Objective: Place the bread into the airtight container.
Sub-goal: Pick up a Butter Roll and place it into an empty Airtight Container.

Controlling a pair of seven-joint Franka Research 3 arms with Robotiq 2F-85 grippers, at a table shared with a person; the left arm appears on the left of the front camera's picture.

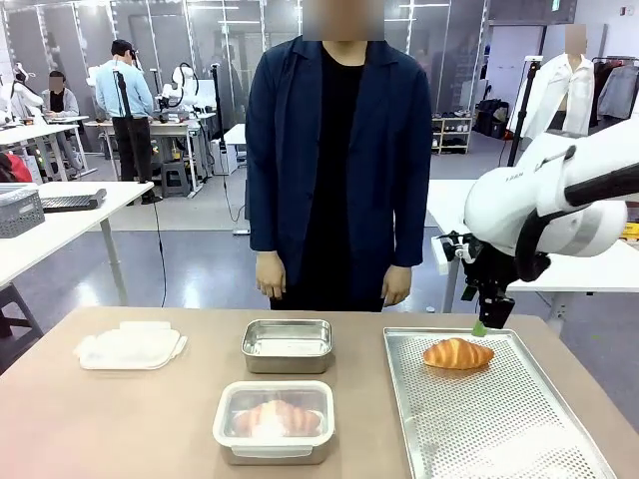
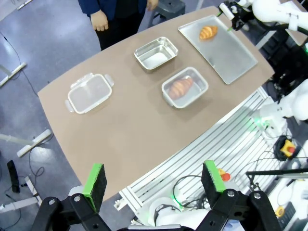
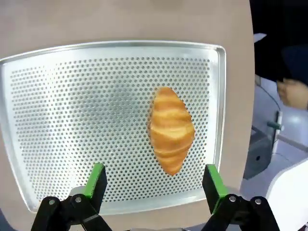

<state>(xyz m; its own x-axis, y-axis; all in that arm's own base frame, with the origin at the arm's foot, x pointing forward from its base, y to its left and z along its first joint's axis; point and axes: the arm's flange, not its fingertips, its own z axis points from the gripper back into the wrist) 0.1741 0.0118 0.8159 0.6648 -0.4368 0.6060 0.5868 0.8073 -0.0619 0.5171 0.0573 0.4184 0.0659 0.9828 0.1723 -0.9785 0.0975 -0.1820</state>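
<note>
As right pincer (image 3: 154, 173) gapes, bread (image 3: 171, 129) rests on tray (image 3: 72, 96).

Your brown table (image 1: 100, 429) carries a perforated metal tray (image 1: 499, 419) at about 3 o'clock from its middle in the front view, with its long side running toward the far edge. A person in a dark blue jacket (image 1: 339, 170) stands at the table's 12 o'clock edge, facing the camera. At 9 o'clock of that picture you have a white side table (image 1: 70, 225) holding a grey basket (image 1: 18, 210), with a dark flat item (image 1: 70, 202) just beside it. Farther back, near 10 o'clock, a person in a light-blue shirt (image 1: 125, 95) stands at another workbench. In the left wrist view, an aluminium slatted frame (image 2: 216, 139) runs beside the table from 6 o'clock toward 3 o'clock. A red button on a yellow base (image 2: 287, 147) sits near 3 o'clock, and loose cables (image 2: 192, 185) lie near 5 o'clock.
</note>
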